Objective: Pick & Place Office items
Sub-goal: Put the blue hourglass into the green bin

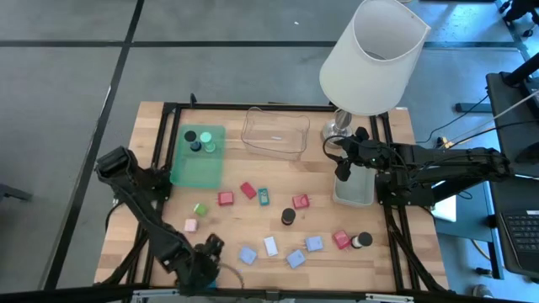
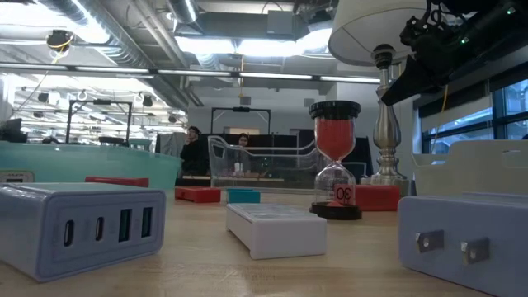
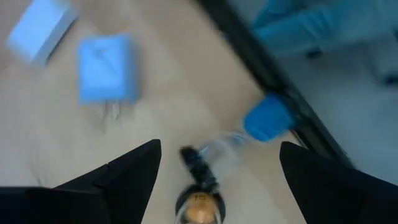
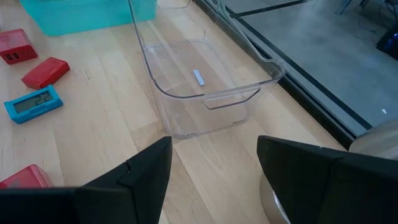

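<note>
Office items: teal clock (image 4: 33, 103) reading perhaps "22", both pincers spread, empty.

Lamp (image 2: 388, 49) cut off at top edge

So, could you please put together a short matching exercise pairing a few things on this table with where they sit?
Things:
1. clear tray
2. green tray
3. left gripper
4. right gripper

Places:
A. over the grey tray beside the lamp
B. near the front edge of the table, beside a light-blue charger
C. on the left part of the table, with small round pieces inside
D. at the back middle of the table, empty but for a small label

Pairs: 1-D, 2-C, 3-B, 4-A
</note>
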Robot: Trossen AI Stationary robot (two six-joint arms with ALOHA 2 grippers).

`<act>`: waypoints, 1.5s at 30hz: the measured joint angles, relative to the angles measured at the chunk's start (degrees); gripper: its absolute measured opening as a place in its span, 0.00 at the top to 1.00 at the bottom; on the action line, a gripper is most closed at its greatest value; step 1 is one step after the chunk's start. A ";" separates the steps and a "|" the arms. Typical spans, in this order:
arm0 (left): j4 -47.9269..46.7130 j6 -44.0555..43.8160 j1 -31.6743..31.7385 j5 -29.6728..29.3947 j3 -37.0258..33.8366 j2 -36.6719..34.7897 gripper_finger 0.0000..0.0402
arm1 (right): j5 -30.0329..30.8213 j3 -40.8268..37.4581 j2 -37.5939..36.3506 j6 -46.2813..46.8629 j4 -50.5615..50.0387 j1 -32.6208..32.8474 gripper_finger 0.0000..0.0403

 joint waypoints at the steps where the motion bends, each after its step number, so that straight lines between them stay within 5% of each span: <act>1: 0.97 3.56 -0.71 -0.19 0.00 0.00 0.19 | 0.00 0.00 -0.01 0.00 0.01 0.00 0.40; 18: 9.61 23.85 -1.93 8.60 -0.02 9.09 0.19 | 0.00 0.00 0.00 0.00 0.01 0.00 0.40; 29: 8.08 32.74 -1.04 8.11 0.09 13.14 0.20 | 0.00 0.00 0.00 0.00 0.01 -0.01 0.40; 45: 7.20 29.99 0.47 8.90 0.04 13.20 0.55 | 0.00 0.00 -0.01 0.00 0.00 0.00 0.40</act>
